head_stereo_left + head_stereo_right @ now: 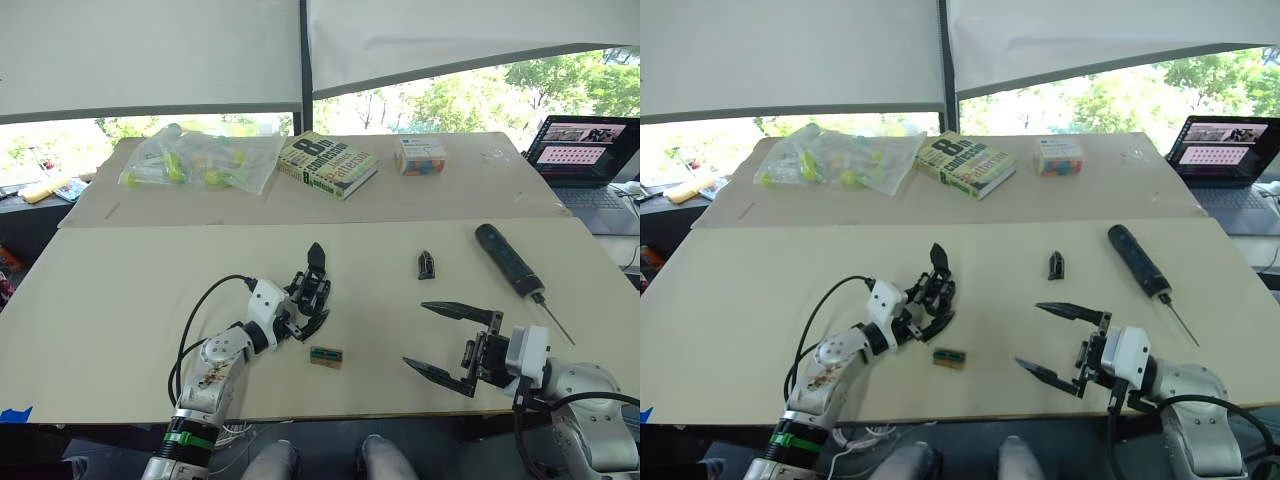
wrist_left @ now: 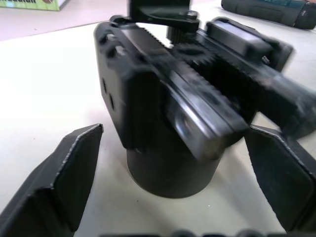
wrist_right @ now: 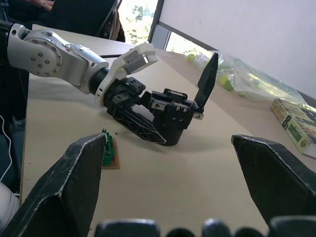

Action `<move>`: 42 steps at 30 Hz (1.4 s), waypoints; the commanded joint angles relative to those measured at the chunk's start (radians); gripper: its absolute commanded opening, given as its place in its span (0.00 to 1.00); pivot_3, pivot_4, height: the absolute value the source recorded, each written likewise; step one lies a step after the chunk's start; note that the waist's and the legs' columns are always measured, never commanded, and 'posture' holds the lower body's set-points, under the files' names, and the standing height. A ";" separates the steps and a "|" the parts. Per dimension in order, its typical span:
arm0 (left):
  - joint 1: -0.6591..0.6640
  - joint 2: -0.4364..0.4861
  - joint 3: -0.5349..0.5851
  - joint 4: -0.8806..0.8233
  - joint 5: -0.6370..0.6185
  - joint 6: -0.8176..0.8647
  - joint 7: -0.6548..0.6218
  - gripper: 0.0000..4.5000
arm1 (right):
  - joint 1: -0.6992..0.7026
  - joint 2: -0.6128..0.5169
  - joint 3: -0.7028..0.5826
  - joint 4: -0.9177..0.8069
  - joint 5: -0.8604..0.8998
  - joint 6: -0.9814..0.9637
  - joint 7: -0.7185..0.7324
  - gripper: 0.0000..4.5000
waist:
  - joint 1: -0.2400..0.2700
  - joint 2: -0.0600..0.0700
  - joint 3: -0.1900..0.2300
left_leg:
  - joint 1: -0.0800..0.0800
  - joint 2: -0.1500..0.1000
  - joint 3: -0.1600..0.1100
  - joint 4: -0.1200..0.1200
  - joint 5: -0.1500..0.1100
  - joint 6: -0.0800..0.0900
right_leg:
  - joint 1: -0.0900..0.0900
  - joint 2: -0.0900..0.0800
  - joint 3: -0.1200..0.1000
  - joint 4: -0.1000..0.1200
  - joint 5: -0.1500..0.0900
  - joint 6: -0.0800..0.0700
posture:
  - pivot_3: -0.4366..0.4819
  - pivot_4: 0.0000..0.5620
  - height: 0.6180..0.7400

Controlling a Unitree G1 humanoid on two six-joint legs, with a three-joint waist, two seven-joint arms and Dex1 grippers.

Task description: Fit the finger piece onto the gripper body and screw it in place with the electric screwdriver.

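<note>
Black blocky gripper body (image 1: 313, 290) stands on the beige bench (image 1: 120, 300), the left claw (image 1: 306, 305) spread around its round base. Right claw (image 1: 447, 342) gapes wide and empty near the small black wedge finger piece (image 1: 426, 264) and thick black electric screwdriver (image 1: 508, 260).

Lab or office, worktable (image 1: 120, 300), laptop (image 1: 585, 150), windows (image 1: 420, 100)

The finger piece (image 1: 426, 265) lies between gripper body (image 1: 312, 290) and electric screwdriver (image 1: 508, 260).
</note>
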 commanded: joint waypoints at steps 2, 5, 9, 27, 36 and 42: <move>-0.006 0.069 0.020 -0.034 -0.036 0.035 -0.057 1.00 | -0.015 -0.007 -0.005 -0.022 0.025 0.003 -0.005 1.00 | -0.005 0.000 0.000 | 0.000 0.000 0.000 0.000 0.000 0.000 | 0.000 0.000 0.000 0.000 0.000 0.000 | 0.48 0.27 1.00; -0.026 0.114 0.028 -0.011 -0.049 0.041 -0.100 1.00 | -0.030 -0.005 0.001 -0.016 0.022 0.005 -0.005 1.00 | -0.006 0.000 0.000 | 0.001 0.000 0.000 0.000 0.000 0.000 | 0.000 0.000 0.000 0.000 0.000 0.000 | 0.48 0.27 1.00; -0.067 0.138 0.037 0.049 -0.047 0.003 -0.125 1.00 | -0.040 -0.002 0.005 -0.008 0.018 -0.002 -0.008 1.00 | -0.004 0.000 0.000 | 0.000 0.000 0.000 0.000 0.000 0.000 | 0.000 0.000 0.000 0.000 0.000 0.000 | 0.48 0.27 1.00; -0.360 0.162 -0.047 0.541 -0.022 -0.175 -0.522 1.00 | -0.044 -0.006 0.010 -0.015 0.010 -0.001 -0.030 1.00 | -0.004 0.000 0.000 | 0.000 -0.001 0.001 0.000 0.000 0.000 | 0.000 0.000 0.000 0.000 0.001 -0.002 | 0.48 0.27 1.00; -0.395 0.095 -0.058 0.626 0.012 -0.267 -0.534 0.88 | -0.006 -0.015 -0.001 -0.046 0.013 0.007 -0.045 1.00 | -0.002 0.000 0.000 | 0.000 -0.001 0.000 0.000 0.000 0.000 | 0.000 0.000 0.000 0.000 0.001 -0.002 | 0.48 0.27 1.00; -0.359 0.099 -0.023 0.573 0.000 -0.274 -0.492 0.52 | 0.012 -0.020 0.000 -0.058 0.015 0.006 -0.055 1.00 | -0.002 0.000 0.000 | 0.000 -0.001 0.000 0.000 0.000 0.000 | 0.000 0.000 0.000 0.000 0.001 -0.001 | 0.48 0.27 1.00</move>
